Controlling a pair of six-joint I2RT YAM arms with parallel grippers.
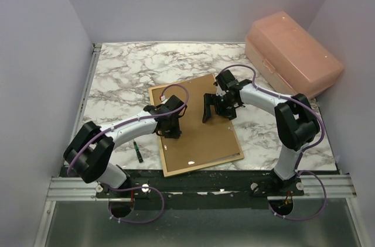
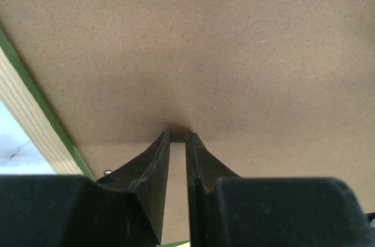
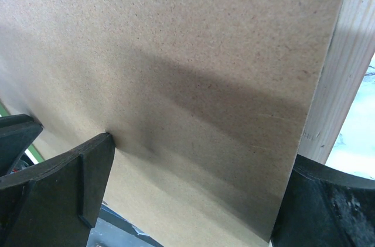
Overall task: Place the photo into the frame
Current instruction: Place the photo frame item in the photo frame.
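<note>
The frame (image 1: 201,165) lies back side up on the marble table, its pale wood rail (image 2: 29,118) edged in green. A plain brown backing board (image 1: 196,127) fills it. The photo is hidden from every view. My left gripper (image 1: 170,131) points down at the board's left part. In the left wrist view its fingertips (image 2: 177,134) rest on the board, drawn together to a thin slit with nothing in it. My right gripper (image 1: 212,112) hangs over the board's upper middle. Its jaws (image 3: 199,153) stand wide open, and the right finger is beside the wood rail (image 3: 345,65).
A pink lidded box (image 1: 293,54) stands at the back right corner. A small dark screwdriver (image 1: 139,151) lies on the marble left of the frame. A small metal tab (image 2: 107,172) sticks out by the left rail. White walls close in the table.
</note>
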